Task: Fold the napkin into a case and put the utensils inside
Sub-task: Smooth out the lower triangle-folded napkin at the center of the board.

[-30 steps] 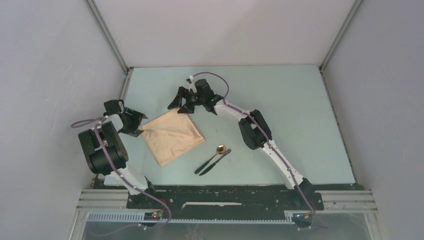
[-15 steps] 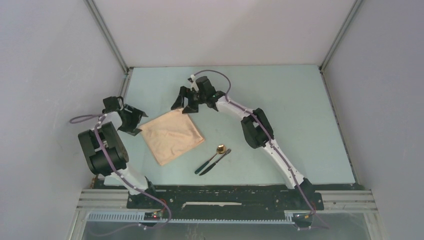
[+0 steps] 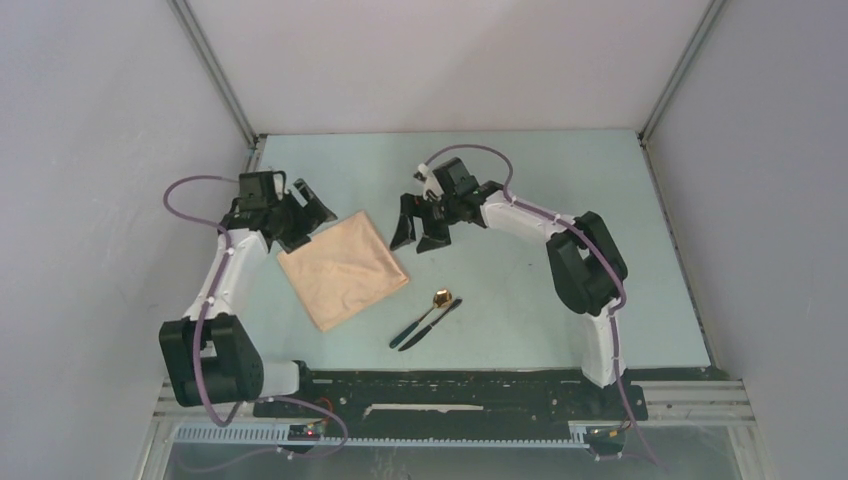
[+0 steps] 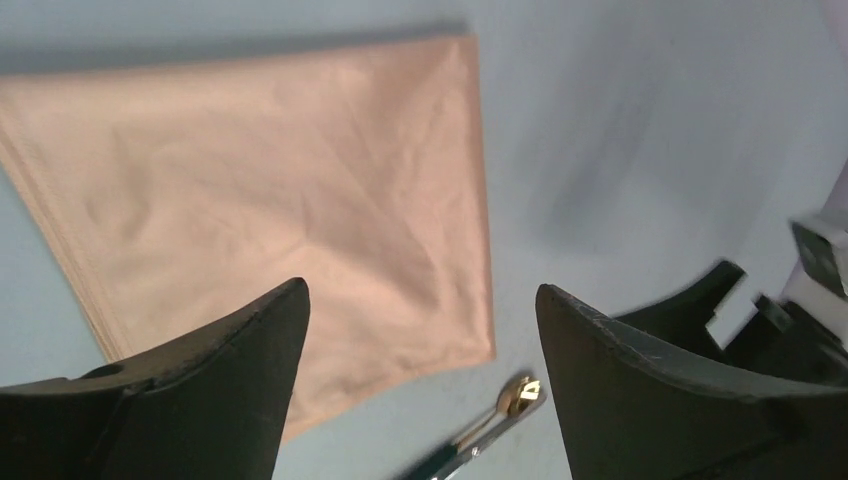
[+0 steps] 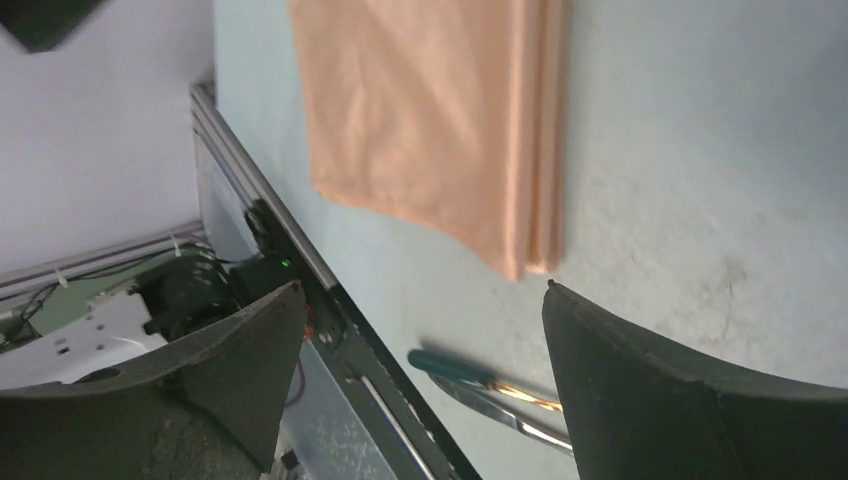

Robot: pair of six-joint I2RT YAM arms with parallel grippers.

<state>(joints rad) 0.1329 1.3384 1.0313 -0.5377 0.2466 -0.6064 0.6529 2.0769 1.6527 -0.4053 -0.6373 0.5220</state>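
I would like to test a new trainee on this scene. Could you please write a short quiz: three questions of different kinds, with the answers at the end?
1. True or false: the left gripper is clamped on the napkin.
2. Where do the spoon and the knife lie?
A. On top of the napkin.
B. Side by side on the table, to the right of the napkin.
C. Between the fingers of the right gripper.
3. Fill in: the bowl of the spoon is ____ in colour.

Key
1. False: the left gripper stands open over the napkin and holds nothing.
2. B: the right gripper is open and empty.
3. Gold.
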